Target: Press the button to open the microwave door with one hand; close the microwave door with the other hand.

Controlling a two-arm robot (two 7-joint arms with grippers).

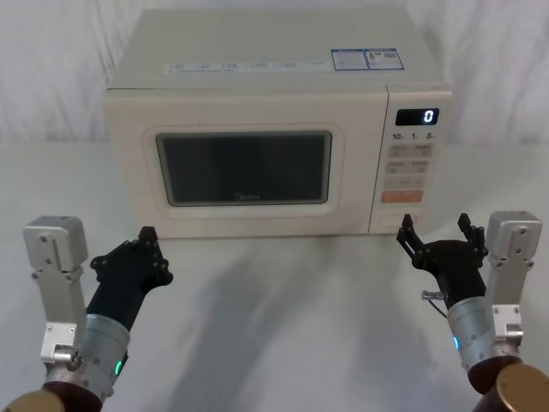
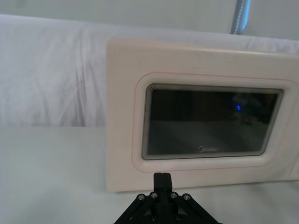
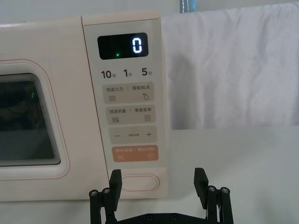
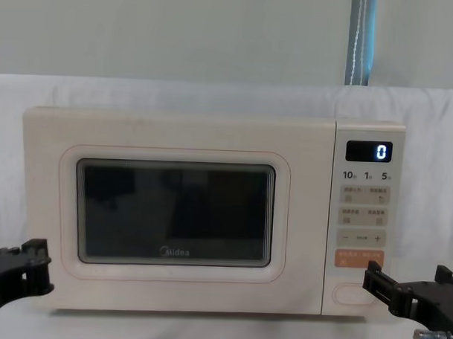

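Note:
The cream microwave stands at the back of the table with the microwave door (image 1: 244, 167) shut flat against its front; its dark window and Midea logo face me. The button (image 3: 138, 183), a plain cream oval, sits at the bottom of the control panel, under the orange key (image 3: 134, 153). My right gripper (image 1: 437, 223) is open, low in front of the panel's lower corner, a short gap from the button (image 1: 397, 221). My left gripper (image 1: 147, 233) is shut on nothing, in front of the door's (image 2: 210, 121) lower left corner, not touching it.
The display (image 1: 417, 116) reads 0. White cloth covers the table (image 1: 283, 318) and hangs behind the microwave. Open tabletop lies between the two arms in front of the door.

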